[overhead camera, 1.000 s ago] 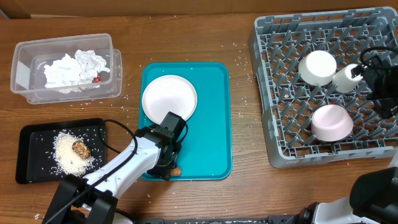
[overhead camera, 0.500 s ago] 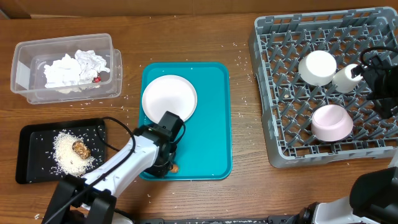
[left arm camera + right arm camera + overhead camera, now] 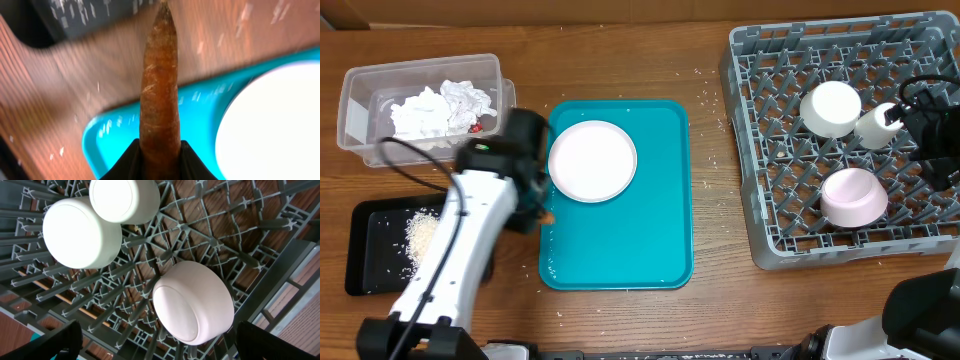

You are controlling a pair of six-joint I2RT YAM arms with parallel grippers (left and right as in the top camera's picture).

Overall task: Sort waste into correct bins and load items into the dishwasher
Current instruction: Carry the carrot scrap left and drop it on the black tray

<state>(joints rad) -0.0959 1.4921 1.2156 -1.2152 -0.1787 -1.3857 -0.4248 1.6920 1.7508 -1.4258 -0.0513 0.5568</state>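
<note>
My left gripper (image 3: 542, 212) is shut on the small orange carrot piece (image 3: 160, 85) and holds it over the left edge of the teal tray (image 3: 650, 250), between the tray and the black tray (image 3: 365, 275) with rice (image 3: 420, 235). The white plate (image 3: 592, 160) lies on the teal tray. The clear tub (image 3: 360, 120) holds crumpled tissue (image 3: 440, 108) and a bit of red wrapper (image 3: 475, 127). The grey dish rack (image 3: 770, 200) holds two upturned bowls (image 3: 830, 108) (image 3: 853, 196) and a cup (image 3: 875, 125). My right gripper (image 3: 155, 350) is open above the rack, over the pink bowl (image 3: 192, 302).
Loose rice grains lie scattered on the wooden table around the tub and the teal tray. The right arm's black body (image 3: 930, 130) hangs over the rack's right side.
My left gripper has lifted the carrot piece from the teal tray's front left corner and swung left and back, now over the tray's left edge. The right arm has not moved.
</note>
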